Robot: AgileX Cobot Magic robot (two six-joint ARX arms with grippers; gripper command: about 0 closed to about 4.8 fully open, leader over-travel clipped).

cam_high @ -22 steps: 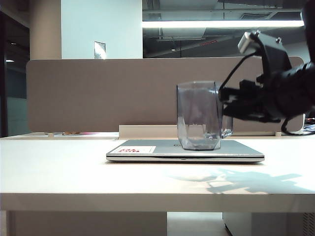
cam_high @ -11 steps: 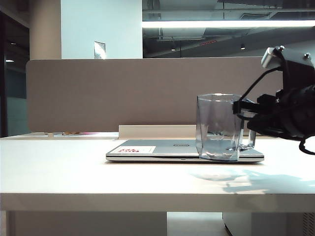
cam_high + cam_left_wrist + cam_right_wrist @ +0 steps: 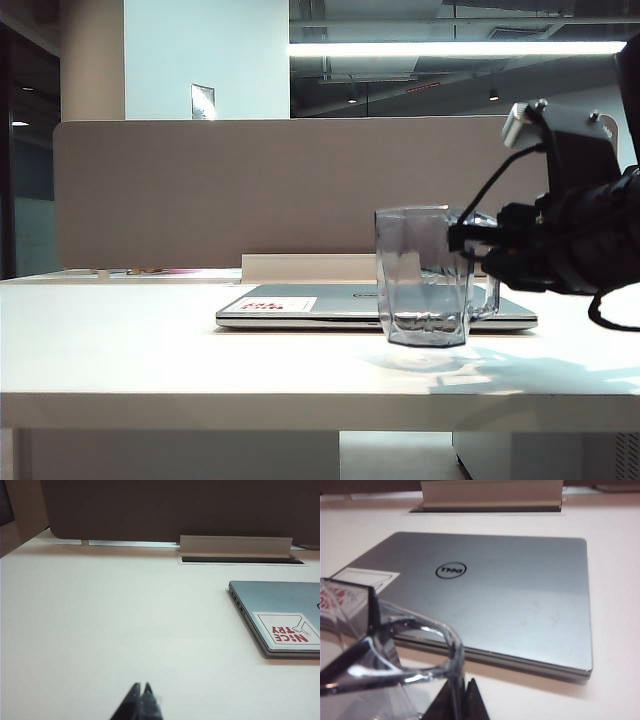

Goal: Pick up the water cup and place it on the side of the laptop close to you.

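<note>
The clear faceted water cup stands upright in front of the laptop's near edge, towards its right end. Its base is at or just above the tabletop; I cannot tell whether it touches. My right gripper comes in from the right, level, and is shut on the cup's handle. In the right wrist view the cup's handle runs down between the dark fingertips of that gripper. The silver Dell laptop lies shut and flat. My left gripper is shut and empty, low over bare table, left of the laptop.
A beige cable-slot flap sits behind the laptop, with a tall brown partition behind it. The table's front edge runs across the exterior view. A red-and-white sticker marks the laptop's left corner.
The right gripper has carried the cup off the laptop lid, first rightward, then back left, lower and nearer the camera, in front of the laptop. The left arm has not moved.
</note>
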